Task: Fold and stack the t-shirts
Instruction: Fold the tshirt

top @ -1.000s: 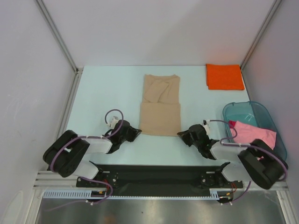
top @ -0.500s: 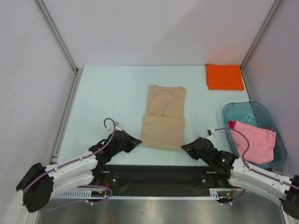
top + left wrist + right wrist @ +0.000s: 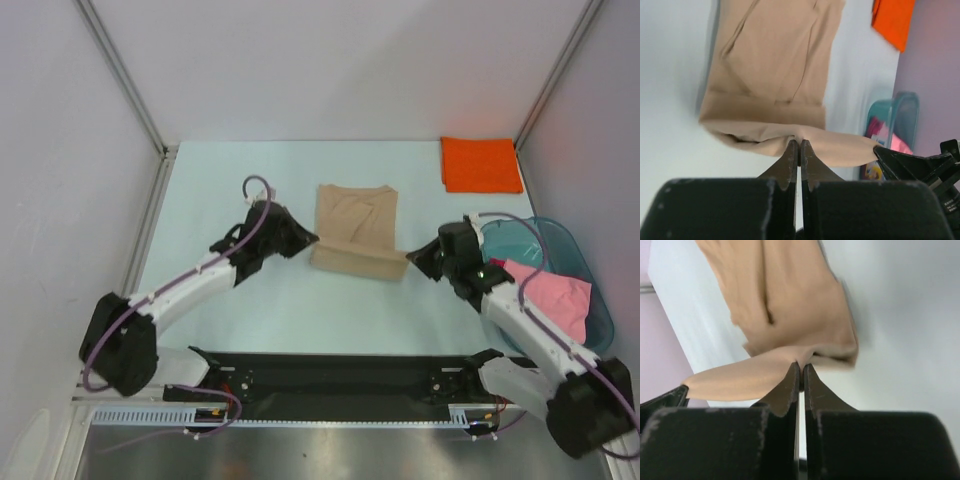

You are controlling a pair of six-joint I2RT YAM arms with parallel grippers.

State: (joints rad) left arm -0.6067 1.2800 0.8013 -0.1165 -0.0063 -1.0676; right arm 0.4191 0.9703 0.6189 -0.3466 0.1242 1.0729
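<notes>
The tan t-shirt (image 3: pixel 357 228) lies mid-table, its near hem lifted and carried back over the rest. My left gripper (image 3: pixel 310 240) is shut on the hem's left corner (image 3: pixel 799 138). My right gripper (image 3: pixel 412 258) is shut on the hem's right corner (image 3: pixel 802 359). The hem hangs stretched between them. The orange t-shirt (image 3: pixel 481 164) lies folded at the far right; it also shows in the left wrist view (image 3: pixel 893 20). The pink t-shirt (image 3: pixel 553 300) sits crumpled in the teal tub (image 3: pixel 560 240).
The teal tub stands at the right edge beside my right arm. Metal frame posts (image 3: pixel 120 75) rise at the table's far corners. A black rail (image 3: pixel 330 375) runs along the near edge.
Both grippers have moved away from the near edge toward the back, lifting the tan shirt's near hem and folding it over the upper half. The shirt looks much shorter.
</notes>
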